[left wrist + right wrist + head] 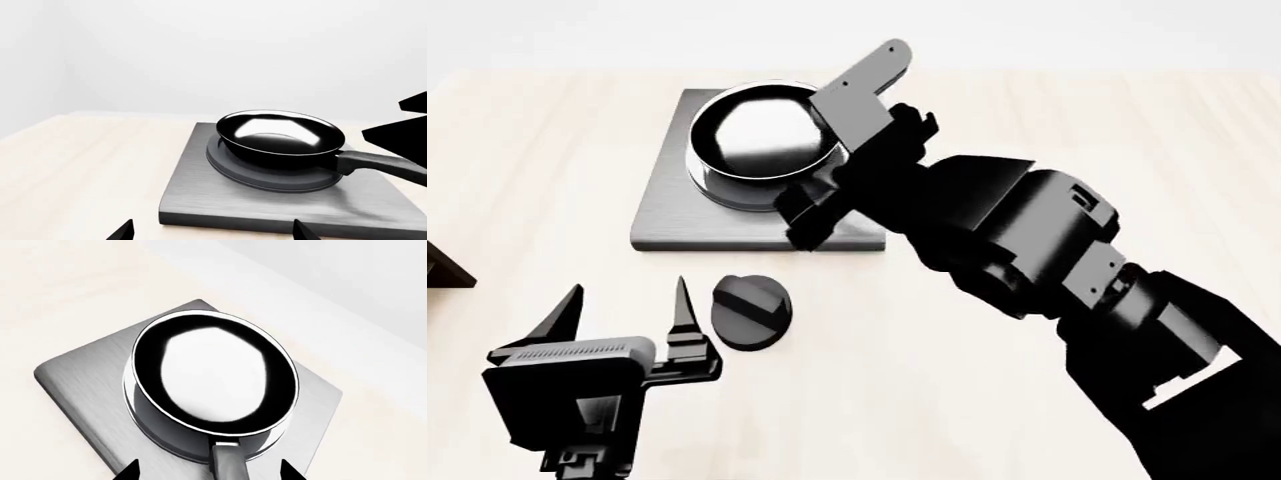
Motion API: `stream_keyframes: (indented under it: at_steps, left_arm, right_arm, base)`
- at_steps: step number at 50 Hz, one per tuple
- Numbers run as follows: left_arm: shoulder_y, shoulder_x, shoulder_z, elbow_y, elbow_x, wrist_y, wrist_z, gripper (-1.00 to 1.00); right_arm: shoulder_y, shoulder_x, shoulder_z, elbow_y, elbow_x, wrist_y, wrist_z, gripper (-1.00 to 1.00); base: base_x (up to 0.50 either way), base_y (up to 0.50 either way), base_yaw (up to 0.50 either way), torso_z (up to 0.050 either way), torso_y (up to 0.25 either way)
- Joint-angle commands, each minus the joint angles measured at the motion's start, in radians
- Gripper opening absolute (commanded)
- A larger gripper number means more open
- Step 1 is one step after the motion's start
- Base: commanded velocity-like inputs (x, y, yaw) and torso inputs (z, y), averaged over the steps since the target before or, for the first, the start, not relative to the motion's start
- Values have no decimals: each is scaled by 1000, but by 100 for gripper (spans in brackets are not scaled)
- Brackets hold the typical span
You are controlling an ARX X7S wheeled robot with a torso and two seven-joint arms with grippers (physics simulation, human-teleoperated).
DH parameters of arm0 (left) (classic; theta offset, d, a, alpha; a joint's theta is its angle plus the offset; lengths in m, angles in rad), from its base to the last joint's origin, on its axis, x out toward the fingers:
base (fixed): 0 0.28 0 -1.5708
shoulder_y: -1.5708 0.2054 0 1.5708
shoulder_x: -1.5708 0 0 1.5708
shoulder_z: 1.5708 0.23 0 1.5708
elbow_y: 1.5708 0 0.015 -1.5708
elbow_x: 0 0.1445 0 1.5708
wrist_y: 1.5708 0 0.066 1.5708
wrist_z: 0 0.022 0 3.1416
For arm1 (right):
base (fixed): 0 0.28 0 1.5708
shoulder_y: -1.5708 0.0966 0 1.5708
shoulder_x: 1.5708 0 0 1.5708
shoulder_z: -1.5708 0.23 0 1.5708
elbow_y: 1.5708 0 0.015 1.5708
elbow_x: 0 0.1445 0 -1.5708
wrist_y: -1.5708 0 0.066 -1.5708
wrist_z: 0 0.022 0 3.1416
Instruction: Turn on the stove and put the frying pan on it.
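Frying pan [213, 380]: black body and handle, glossy interior with a pale reflection. Stove [200, 190]: dark-grey brushed metal, darker raised ring under the pan. Knob [750, 311]: black. Table [961, 380]: pale beige wood. Both grippers: black.

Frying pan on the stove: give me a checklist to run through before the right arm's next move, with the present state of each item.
1. Frying pan sits on the burner rings of the stove: ok, roughly centred.
2. Pan level, not tipped: ok in the left wrist view.
3. Right gripper clear of the handle: cannot tell; the fingers straddle the handle, contact unclear.
4. Left gripper open and holding nothing: ok.
5. Knob free of both grippers: ok, beside the left fingers, untouched.
6. Stove turned on: cannot tell; no flame or glow shows.
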Motion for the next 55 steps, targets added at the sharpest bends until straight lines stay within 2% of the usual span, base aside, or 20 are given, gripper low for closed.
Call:
stream_keyframes:
  at_steps: [1,19,30,34,43,44,48,55]
  left_arm:
    - [-4,3,4,-2,7,-2,-11,100]
    - [-16,12,-13,16,-5,-16,-45,100]
    - [-16,11,-30,48,17,50,-47,100]
    - [-11,17,-59,71,18,110,-51,100]
    - [10,12,-117,129,33,238,-49,100]
    - [16,12,-134,137,27,277,-40,100]
    - [35,35,-190,153,22,390,-44,100]
    - [72,78,-263,154,-23,616,-2,100]
  right_arm:
    - [-62,122,61,-270,52,0,105,100]
    - [-386,457,238,-801,77,-199,381,100]
    - [-616,621,345,-962,21,-365,545,100]
    - [-816,685,431,-965,-52,-573,613,100]
    - [-1154,834,588,-1033,-258,-892,766,100]
    - [-1245,834,645,-1025,-367,-998,825,100]
    - [-1414,838,757,-1011,-557,-1153,936,100]
    - [-1583,820,906,-1027,-676,-1307,1030,100]
  base:
    - [0,0,0,0,0]
    - [0,0,0,0,0]
    - [0,0,0,0,0]
    - [0,0,0,0,0]
    - [0,0,0,0,0]
    - [0,0,0,0,0]
    - [0,0,0,0,0]
    - [0,0,0,0,0]
